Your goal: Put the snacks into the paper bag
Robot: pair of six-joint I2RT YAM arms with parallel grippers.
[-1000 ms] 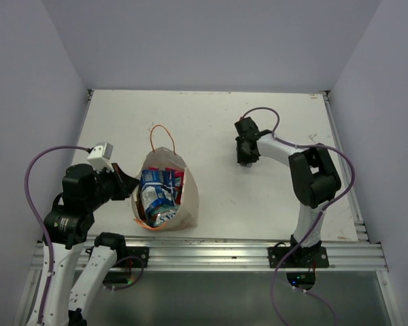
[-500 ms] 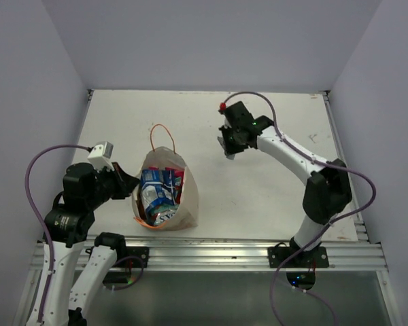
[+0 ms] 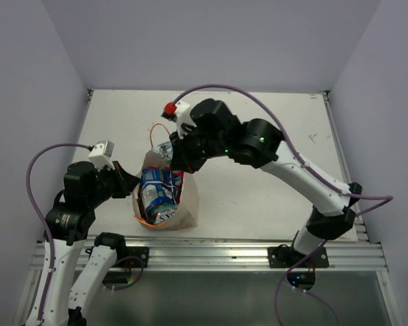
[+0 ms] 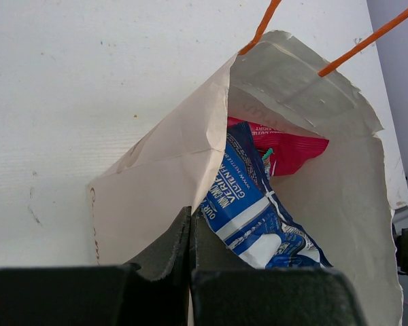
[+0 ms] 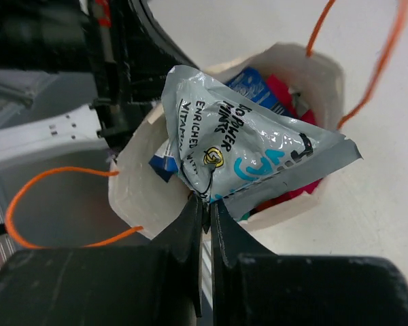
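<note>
Our right gripper (image 5: 205, 209) pinches the silvery-grey packet (image 5: 245, 146) over the paper bag (image 4: 156, 170); our left gripper (image 4: 190, 234) clamps its rim. We should lower centrally before releasing.

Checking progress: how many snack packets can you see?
4: silver packet in the right hand above the paper bag; blue packet, red packet and teal-and-white packet inside it. Others may be hidden.

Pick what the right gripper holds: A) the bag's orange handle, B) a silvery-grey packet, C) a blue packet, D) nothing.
B: the right gripper is shut on a silvery-grey packet, held at the open mouth of the bag.
</note>
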